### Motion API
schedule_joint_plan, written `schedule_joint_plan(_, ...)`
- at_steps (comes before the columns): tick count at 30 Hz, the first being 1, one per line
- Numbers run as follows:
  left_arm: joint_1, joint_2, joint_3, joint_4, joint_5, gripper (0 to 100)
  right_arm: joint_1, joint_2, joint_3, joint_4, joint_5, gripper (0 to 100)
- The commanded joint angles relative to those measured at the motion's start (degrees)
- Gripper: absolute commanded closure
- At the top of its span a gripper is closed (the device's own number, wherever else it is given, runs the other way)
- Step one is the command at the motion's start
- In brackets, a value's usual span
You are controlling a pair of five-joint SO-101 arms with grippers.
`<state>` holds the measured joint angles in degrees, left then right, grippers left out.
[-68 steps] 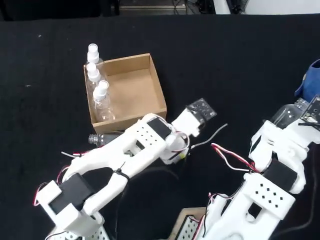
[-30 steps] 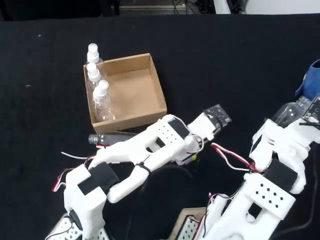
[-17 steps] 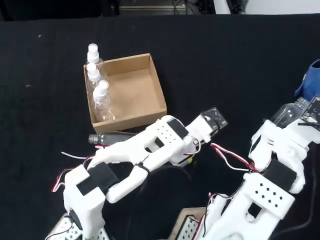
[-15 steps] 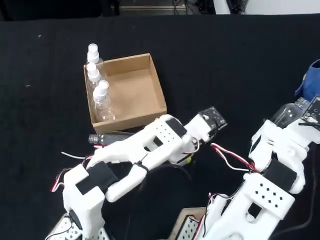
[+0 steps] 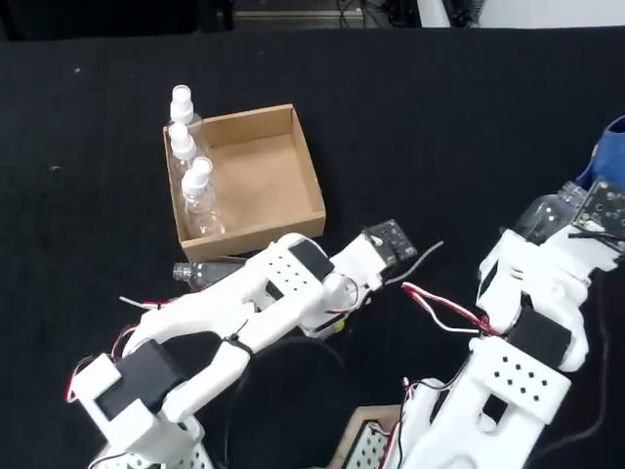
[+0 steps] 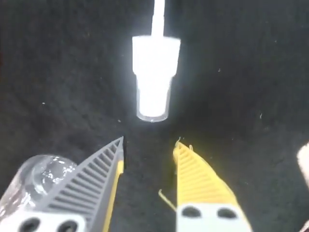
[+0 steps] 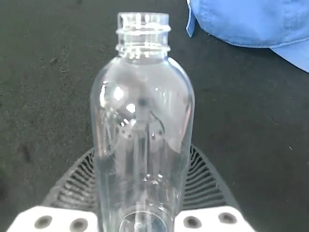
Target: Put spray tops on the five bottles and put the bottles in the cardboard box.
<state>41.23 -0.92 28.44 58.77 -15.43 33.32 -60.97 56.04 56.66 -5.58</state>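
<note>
**Left claw** [image 6: 149,143]: the jaws are spread with nothing between them, and the tips are low over the desk [image 5: 439,117]. The spray top [image 6: 153,77] lies on its side just ahead of the tips, in line with the gap. Its dip tube points away from the claw.

**Right claw** [image 7: 142,164]: the jaws are clamped on the lower body of a clear bottle [image 7: 142,96]. The bottle's threaded neck is open and faces away from the wrist. A blue hat [image 7: 251,21] lies on the desk beyond it.

**Step in hand (judged):** pickup of the spray top, to be fitted to the bottle in the right claw.

**Next move (judged):**
1. Advance the left claw until the collar of the top sits between the jaws.
2. Close the jaws.
3. Line the tube up with the open neck.

**Containers:** the cardboard box [image 5: 259,176] holds three capped bottles [image 5: 198,191], upright in a row along one wall. The rest of its floor is bare. A lying bottle [image 5: 200,271] rests on the desk just outside the near wall, partly under the left arm. Whether it carries a top cannot be told.
</note>
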Motion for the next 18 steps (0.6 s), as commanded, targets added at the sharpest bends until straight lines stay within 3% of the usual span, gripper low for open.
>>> schedule_joint_plan(1,-1.1,-3.5,-0.5,-1.1,-1.8,97,-1.1,-1.3,1.4,-1.8,0.2,98.7)
schedule_joint_plan(12,-1.5,-4.1,-2.1,-0.4,3.9,97,-0.8,-1.4,1.9,-1.8,0.2,98.7)
schedule_joint_plan(18,-2.4,-4.1,-6.5,6.4,4.6,97,-0.8,-1.4,1.9,-1.8,0.4,98.7)
